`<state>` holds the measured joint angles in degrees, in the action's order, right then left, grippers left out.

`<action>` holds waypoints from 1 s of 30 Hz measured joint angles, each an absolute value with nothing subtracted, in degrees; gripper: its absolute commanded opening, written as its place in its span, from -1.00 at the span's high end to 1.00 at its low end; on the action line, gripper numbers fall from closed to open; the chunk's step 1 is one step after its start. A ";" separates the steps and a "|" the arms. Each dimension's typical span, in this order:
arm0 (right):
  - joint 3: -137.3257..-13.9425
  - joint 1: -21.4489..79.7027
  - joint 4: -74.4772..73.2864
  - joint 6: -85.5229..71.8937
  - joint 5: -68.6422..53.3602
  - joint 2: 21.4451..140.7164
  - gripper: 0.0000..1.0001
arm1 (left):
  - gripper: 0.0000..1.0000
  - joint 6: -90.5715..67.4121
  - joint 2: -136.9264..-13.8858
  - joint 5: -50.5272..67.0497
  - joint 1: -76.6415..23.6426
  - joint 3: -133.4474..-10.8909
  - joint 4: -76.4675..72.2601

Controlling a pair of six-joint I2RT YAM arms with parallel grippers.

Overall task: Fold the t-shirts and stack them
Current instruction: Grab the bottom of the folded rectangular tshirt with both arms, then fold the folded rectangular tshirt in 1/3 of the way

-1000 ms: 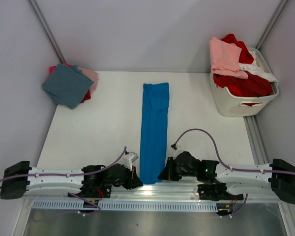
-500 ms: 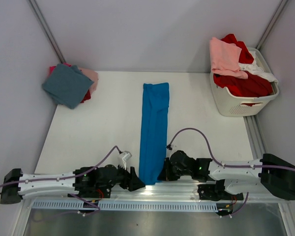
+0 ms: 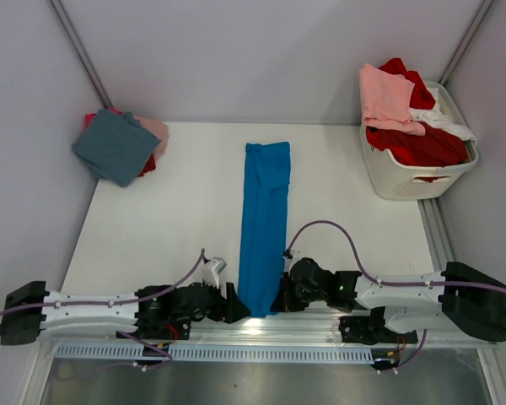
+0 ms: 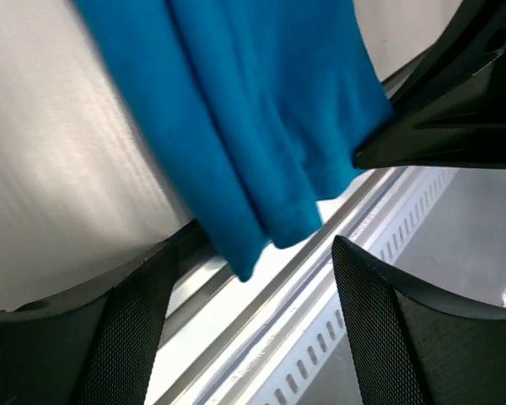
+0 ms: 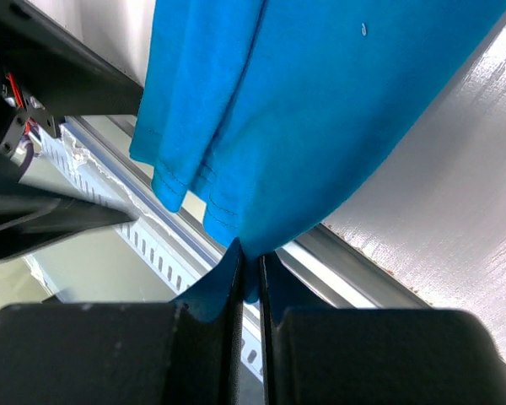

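- We saw a bright blue soft cloth t-shirt [image 3: 264, 221], folded into a long narrow strip, lying down the middle of the white bench [image 3: 169, 219]. Its far end pointed at the back wall and its near end reached the bench's near edge, between the two arms.
- The near hem overhung that edge a little, above a silver metal rail [image 3: 236, 331].
- The left pincer [image 3: 234, 304] sat low, just left of the near hem. In its wrist view the black mesh-faced fingers [image 4: 135, 337] stood wide apart and held nothing, with the blue hem hanging beyond them.
- The right pincer [image 3: 280, 297] was at the hem's right corner and closed on it. Its wrist view showed the two black fingers [image 5: 211, 337] pressed together with a pinch of the blue cloth caught between them.
- At the far left corner of the bench lay a small stack: a dusty teal folded t-shirt [image 3: 115, 146] on top, with a pale pink folded t-shirt [image 3: 156, 129] and a red folded t-shirt [image 3: 148, 164] showing at its edges.
- At the far right corner stood a white slatted plastic laundry basket [image 3: 409, 181]. A pale pink loose t-shirt [image 3: 386, 97] hung over its left rim, beside a red crumpled t-shirt [image 3: 422, 145] and a white crumpled t-shirt [image 3: 452, 126] inside.
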<state>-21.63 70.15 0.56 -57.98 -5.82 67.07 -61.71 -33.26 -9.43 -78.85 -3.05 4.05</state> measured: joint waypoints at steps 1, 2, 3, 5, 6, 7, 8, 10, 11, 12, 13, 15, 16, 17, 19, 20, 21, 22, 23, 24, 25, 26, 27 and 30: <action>-21.65 70.11 0.51 -57.91 -5.91 67.07 1.00 | -0.57 -62.08 -35.99 -10.37 -78.78 -3.07 2.74; -21.67 70.06 0.47 -57.78 -6.02 67.07 1.00 | -0.57 -62.57 -38.13 -10.50 -78.74 -3.51 1.28; -21.69 70.02 0.47 -57.74 -6.09 67.07 1.00 | -0.55 -62.85 -40.38 -10.63 -78.85 -3.90 -0.14; -21.69 70.00 0.38 -57.67 -6.26 67.07 1.00 | -0.53 -63.29 -44.03 -10.72 -78.87 -4.58 -2.85; -21.69 70.00 0.32 -57.49 -6.33 67.05 1.00 | -0.50 -63.57 -45.74 -10.68 -78.87 -4.69 -4.49; -21.69 70.00 0.32 -57.32 -6.37 67.05 1.00 | -0.49 -63.81 -47.13 -10.63 -78.87 -4.80 -6.02; -21.69 69.95 0.27 -57.23 -6.44 67.02 1.00 | -0.47 -64.10 -48.34 -10.70 -78.91 -4.84 -7.31; -21.69 69.89 0.19 -56.90 -6.48 66.87 1.00 | -0.37 -64.25 -51.07 -10.72 -78.91 -5.04 -9.85; -21.69 69.84 -0.03 -56.86 -6.52 66.76 1.00 | -0.25 -64.31 -52.93 -10.74 -78.91 -5.69 -10.46; -21.69 69.73 -0.32 -56.77 -6.52 66.72 1.00 | -0.09 -64.45 -54.61 -10.68 -78.91 -6.35 -10.98; -21.69 69.60 -0.64 -56.69 -6.59 66.67 1.00 | 0.09 -64.55 -57.28 -10.79 -78.91 -7.38 -11.40; -21.69 69.23 -1.10 -56.51 -6.83 66.65 1.00 | 0.69 -64.82 -62.65 -10.81 -78.85 -9.98 -11.70; -21.69 69.08 -1.30 -56.38 -6.94 66.65 1.00 | 0.77 -64.79 -65.10 -10.94 -78.81 -11.11 -12.05; -21.69 68.90 -1.43 -56.25 -6.98 66.65 1.00 | 0.88 -64.62 -67.22 -10.85 -78.63 -12.32 -12.62; -21.69 68.64 -1.65 -55.83 -7.01 66.65 1.00 | 0.99 -64.47 -69.56 -10.72 -78.63 -14.57 -11.79; -21.69 68.55 -1.69 -55.77 -7.01 66.65 1.00 | 0.99 -64.53 -69.91 -10.66 -78.63 -15.03 -11.42; -21.69 68.47 -1.78 -55.64 -7.07 66.65 1.00 | 0.99 -64.53 -69.97 -10.63 -78.63 -15.18 -11.14; -21.69 68.38 -1.85 -55.51 -7.18 66.63 1.00 | 0.99 -64.60 -69.82 -10.63 -78.63 -15.18 -11.00; -21.69 68.31 -1.89 -55.40 -7.25 66.54 1.00 | 0.99 -64.60 -69.49 -10.72 -78.63 -15.16 -10.76; -21.67 68.18 -2.00 -55.33 -7.38 66.41 1.00 | 0.99 -64.53 -68.90 -10.81 -78.63 -15.11 -10.15; -21.69 68.07 -2.04 -55.20 -7.42 66.19 1.00 | 0.99 -64.49 -68.14 -11.00 -78.63 -15.05 -9.23; -21.69 67.96 -2.13 -55.11 -7.44 65.93 1.00 | 0.99 -64.47 -67.24 -11.20 -78.63 -14.94 -8.12; -21.69 67.81 -2.35 -54.92 -7.51 65.67 1.00 | 0.99 -64.42 -66.37 -11.40 -78.63 -14.94 -6.94; -22.33 66.98 -3.92 -54.02 -7.60 64.31 1.00 | 0.99 -64.34 -61.43 -11.64 -78.70 -14.74 -2.02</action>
